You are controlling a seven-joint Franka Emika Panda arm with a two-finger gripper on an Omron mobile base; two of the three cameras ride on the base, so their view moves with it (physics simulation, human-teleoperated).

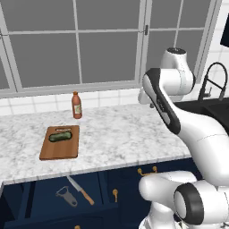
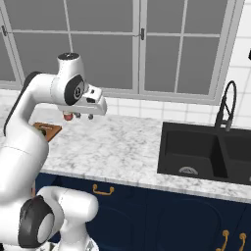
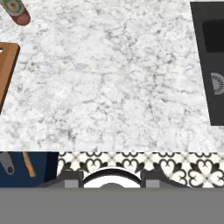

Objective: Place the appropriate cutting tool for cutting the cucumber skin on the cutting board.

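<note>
Even, soft rendered light, faint shadows, no glare; all views slightly coarse and low-resolution.

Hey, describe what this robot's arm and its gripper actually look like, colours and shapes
The arm is built of glossy white, rounded segments with dark grey bands at the joints and a black stripe along one link. Its base joints are bulky and rounded. The gripper is a boxy white hand with small dark finger tips. No loose cables are visible.

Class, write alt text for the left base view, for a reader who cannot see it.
A cucumber lies on a cutting board on a marble counter, near a sauce bottle. Below, an open drawer holds a peeler and knife; the white arm rises at right.
</note>
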